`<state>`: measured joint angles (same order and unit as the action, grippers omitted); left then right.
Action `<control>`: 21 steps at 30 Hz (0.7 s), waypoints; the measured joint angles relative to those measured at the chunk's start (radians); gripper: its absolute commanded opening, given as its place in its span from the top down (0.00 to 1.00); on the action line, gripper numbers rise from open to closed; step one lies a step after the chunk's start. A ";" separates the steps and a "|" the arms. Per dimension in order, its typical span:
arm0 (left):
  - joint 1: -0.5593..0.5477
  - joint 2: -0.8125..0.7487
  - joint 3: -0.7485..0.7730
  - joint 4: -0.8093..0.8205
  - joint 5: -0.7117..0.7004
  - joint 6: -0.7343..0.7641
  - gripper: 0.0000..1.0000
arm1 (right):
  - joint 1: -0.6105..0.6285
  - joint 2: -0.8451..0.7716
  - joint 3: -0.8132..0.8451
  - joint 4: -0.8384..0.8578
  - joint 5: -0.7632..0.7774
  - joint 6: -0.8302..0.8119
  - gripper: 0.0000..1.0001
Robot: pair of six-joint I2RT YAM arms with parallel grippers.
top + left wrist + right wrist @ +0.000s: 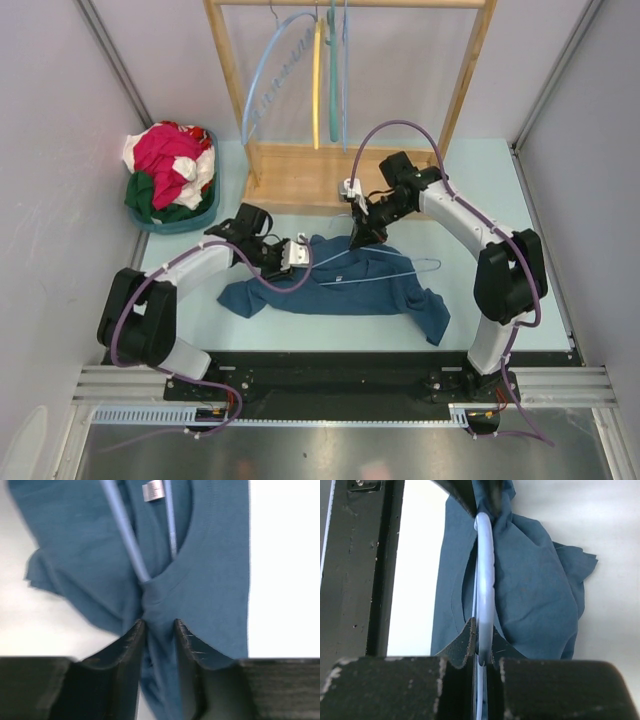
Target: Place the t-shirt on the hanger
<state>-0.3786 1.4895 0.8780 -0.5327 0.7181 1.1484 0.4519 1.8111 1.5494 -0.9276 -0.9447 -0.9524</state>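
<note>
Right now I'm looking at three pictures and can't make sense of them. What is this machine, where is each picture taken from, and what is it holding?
It is a pair of robot arms bolted at the near edge of a pale table. The wide picture comes from a camera above and behind them; the other two come from small cameras on each wrist, looking past that arm's own fingers.

A dark blue t-shirt lies on the table with a thin pale hanger poking out of it. The left end effector pinches a fold of shirt fabric near the collar, jaws narrowed around it. The right end effector is shut on the hanger wire.

Behind stand a wooden rack carrying other hangers, and a basket of clothes at the left.
</note>
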 measured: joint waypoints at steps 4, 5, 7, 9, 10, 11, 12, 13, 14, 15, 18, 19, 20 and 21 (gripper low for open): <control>0.045 0.000 0.042 -0.018 -0.002 0.006 0.46 | -0.002 0.000 -0.027 0.007 -0.004 -0.006 1.00; 0.056 0.003 0.053 -0.019 -0.003 0.010 0.45 | -0.003 0.000 -0.032 0.007 -0.006 -0.007 1.00; 0.062 0.013 0.064 -0.023 -0.004 0.015 0.46 | -0.004 0.000 -0.039 0.012 -0.008 -0.006 1.00; 0.057 0.034 0.074 -0.032 -0.001 0.020 0.48 | -0.004 0.000 -0.040 0.019 -0.011 -0.006 1.00; 0.052 0.048 0.079 -0.041 0.000 0.023 0.49 | -0.004 0.000 -0.040 0.024 -0.013 -0.005 1.00; 0.046 0.063 0.086 -0.053 0.003 0.026 0.53 | -0.004 0.000 -0.040 0.025 -0.014 -0.003 1.00; 0.040 0.076 0.093 -0.065 0.008 0.032 0.55 | -0.003 0.000 -0.040 0.028 -0.015 -0.002 1.00; 0.034 0.087 0.100 -0.076 0.013 0.038 0.58 | -0.002 0.000 -0.040 0.029 -0.015 0.000 1.00; 0.030 0.095 0.103 -0.084 0.017 0.042 0.63 | -0.002 0.001 -0.040 0.031 -0.017 0.002 1.00; 0.026 0.101 0.105 -0.096 0.021 0.048 0.65 | -0.001 0.001 -0.040 0.032 -0.019 0.006 1.00; 0.018 0.114 0.114 -0.129 0.037 0.056 0.67 | 0.007 0.005 -0.040 0.037 -0.033 0.021 1.00; 0.018 0.116 0.117 -0.135 0.043 0.056 0.67 | 0.010 0.005 -0.040 0.039 -0.036 0.027 1.00; 0.016 0.119 0.121 -0.142 0.048 0.056 0.67 | 0.013 0.006 -0.040 0.043 -0.039 0.034 1.00; 0.015 0.119 0.125 -0.148 0.052 0.056 0.67 | 0.019 0.007 -0.040 0.050 -0.042 0.044 1.00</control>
<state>-0.3637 1.6085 1.0031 -0.6807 0.7700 1.2041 0.4706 1.8179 1.5097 -0.8780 -0.9867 -0.9085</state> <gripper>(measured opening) 0.336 0.056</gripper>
